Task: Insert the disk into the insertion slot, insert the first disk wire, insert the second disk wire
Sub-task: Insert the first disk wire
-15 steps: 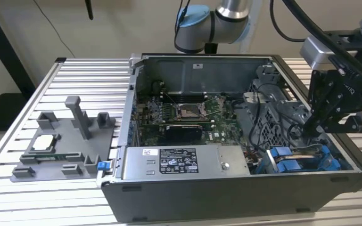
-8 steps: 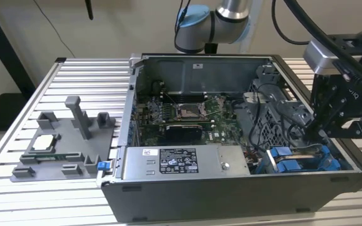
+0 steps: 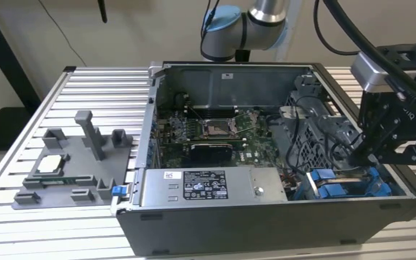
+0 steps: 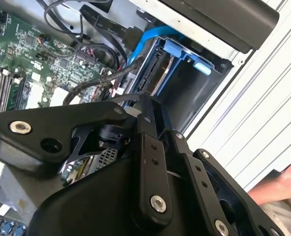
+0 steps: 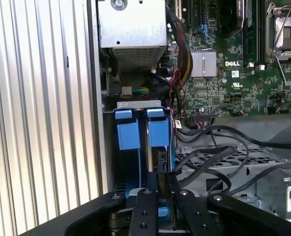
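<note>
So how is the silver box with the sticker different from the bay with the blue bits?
The silver box is closed and plain, with a sticker on top; the bay is open, with blue fittings inside. The box sits toward the exterior view's left of the case; the bay is at its right, by the pincer. Both are grey metal, inside the same case.

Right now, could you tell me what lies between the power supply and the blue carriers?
Coloured and black wires lie between the power supply and the blue carriers, in the first wrist view.
</note>
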Available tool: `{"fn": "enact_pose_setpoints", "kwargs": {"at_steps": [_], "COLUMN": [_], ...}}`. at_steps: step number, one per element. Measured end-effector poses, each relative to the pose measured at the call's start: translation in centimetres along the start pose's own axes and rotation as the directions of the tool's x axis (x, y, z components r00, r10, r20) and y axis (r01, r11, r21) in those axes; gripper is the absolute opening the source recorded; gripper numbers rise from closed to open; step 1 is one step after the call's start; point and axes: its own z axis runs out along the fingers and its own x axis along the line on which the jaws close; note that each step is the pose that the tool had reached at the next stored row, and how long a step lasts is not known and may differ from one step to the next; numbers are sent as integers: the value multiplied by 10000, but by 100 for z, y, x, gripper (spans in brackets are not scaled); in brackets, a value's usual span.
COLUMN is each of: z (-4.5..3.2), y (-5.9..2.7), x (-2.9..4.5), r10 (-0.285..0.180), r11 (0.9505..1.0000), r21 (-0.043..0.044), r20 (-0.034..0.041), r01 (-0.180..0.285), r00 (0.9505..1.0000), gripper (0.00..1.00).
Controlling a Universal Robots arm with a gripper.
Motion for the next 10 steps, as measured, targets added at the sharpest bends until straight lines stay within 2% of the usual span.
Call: {"fn": "enact_pose_setpoints", "kwargs": {"at_steps": [6,10], "z": [22,23], "y": [-59,-66], "x": [9,9], "r10": [0,1], "r11": [10000,10000], "r21": [0,0], "r20": [0,-2], "r01": [0,-1], "r00": [10000,10000], "gripper": [0,0]}}
